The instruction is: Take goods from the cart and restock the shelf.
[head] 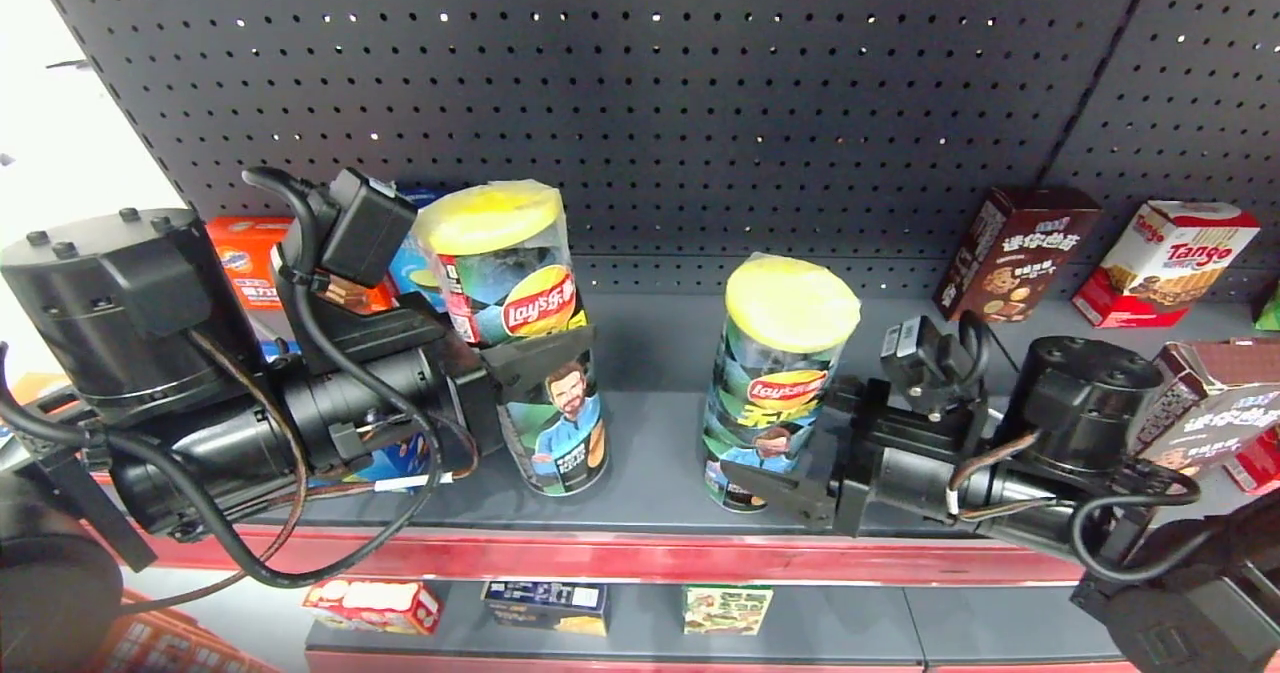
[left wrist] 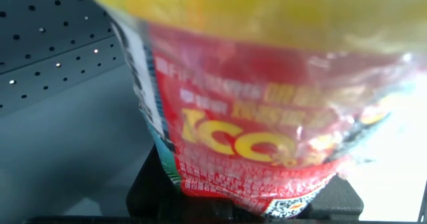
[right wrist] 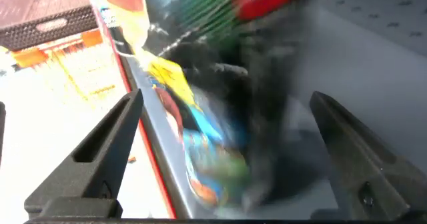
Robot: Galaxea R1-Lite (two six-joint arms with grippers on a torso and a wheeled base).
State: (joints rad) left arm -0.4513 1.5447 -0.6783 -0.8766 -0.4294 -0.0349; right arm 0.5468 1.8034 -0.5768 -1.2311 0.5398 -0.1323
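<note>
Two tall chips cans with yellow lids stand on the grey shelf (head: 660, 353). My left gripper (head: 530, 358) is shut on the left can (head: 520, 293) at mid-height, near the shelf's front. In the left wrist view that can (left wrist: 253, 117) sits close up between dark fingers (left wrist: 143, 191). The right can (head: 780, 373) stands at the shelf's middle. My right gripper (head: 765, 458) is open around its lower part, one finger (head: 775, 488) in front of the base. In the right wrist view the can (right wrist: 200, 144) lies blurred between the spread fingers (right wrist: 100, 164) of the right gripper (right wrist: 227, 164).
A pegboard wall (head: 650, 103) backs the shelf. A brown biscuit box (head: 1010, 248) and a red-white wafer box (head: 1165, 258) stand at the back right, another brown box (head: 1200, 403) by my right arm. An orange box (head: 245, 253) sits behind my left arm. Small boxes (head: 545, 603) line the lower shelf.
</note>
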